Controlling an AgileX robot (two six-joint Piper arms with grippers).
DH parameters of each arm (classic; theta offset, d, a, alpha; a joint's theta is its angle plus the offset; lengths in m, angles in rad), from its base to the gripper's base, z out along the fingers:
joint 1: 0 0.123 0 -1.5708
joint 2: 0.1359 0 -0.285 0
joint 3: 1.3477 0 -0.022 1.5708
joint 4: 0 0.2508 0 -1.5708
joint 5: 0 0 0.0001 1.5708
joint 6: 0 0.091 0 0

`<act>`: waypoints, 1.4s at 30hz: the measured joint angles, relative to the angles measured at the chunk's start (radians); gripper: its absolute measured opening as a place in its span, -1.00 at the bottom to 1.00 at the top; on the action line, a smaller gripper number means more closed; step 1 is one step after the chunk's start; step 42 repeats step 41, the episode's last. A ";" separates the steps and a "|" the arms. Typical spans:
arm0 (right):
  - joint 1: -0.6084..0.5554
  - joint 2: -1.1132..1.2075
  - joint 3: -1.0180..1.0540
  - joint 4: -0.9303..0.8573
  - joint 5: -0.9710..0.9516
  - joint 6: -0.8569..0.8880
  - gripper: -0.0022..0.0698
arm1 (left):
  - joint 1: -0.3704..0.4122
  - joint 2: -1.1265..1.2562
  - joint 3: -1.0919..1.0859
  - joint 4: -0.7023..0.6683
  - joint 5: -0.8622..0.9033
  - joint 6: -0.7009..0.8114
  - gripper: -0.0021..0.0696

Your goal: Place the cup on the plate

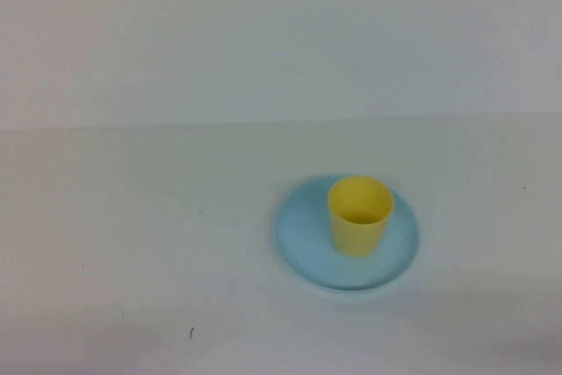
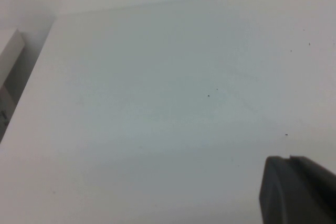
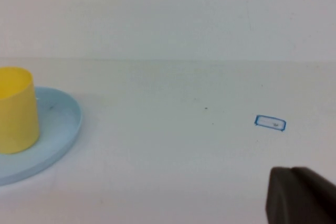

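The yellow cup (image 1: 360,215) stands upright on the light blue plate (image 1: 303,243), right of the table's centre. Nothing holds it. The right wrist view shows the cup (image 3: 17,109) and the plate (image 3: 58,129) too, well away from my right gripper (image 3: 290,170), whose dark fingers are pressed together and empty. My left gripper (image 2: 289,158) is also shut and empty over bare white table; neither cup nor plate shows in its view. Neither gripper appears in the high view.
A small blue rectangle mark (image 3: 270,123) is on the table near my right gripper. A white box (image 2: 8,56) stands beyond the table's edge in the left wrist view. The table (image 1: 132,243) is white with a few dark specks.
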 joint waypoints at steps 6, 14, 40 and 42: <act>-0.014 -0.097 0.046 0.002 -0.021 0.000 -0.94 | 0.000 0.000 0.000 0.000 0.000 0.000 -0.94; -0.125 -0.138 0.046 0.002 0.074 0.000 -0.94 | 0.000 0.000 0.000 0.000 0.000 0.000 -0.94; -0.142 -0.138 0.046 0.000 0.206 0.000 -0.94 | 0.000 0.000 0.000 0.000 0.001 0.000 -0.94; -0.142 -0.138 0.046 0.000 0.206 0.000 -0.94 | 0.000 0.000 0.000 0.000 0.001 0.000 -0.94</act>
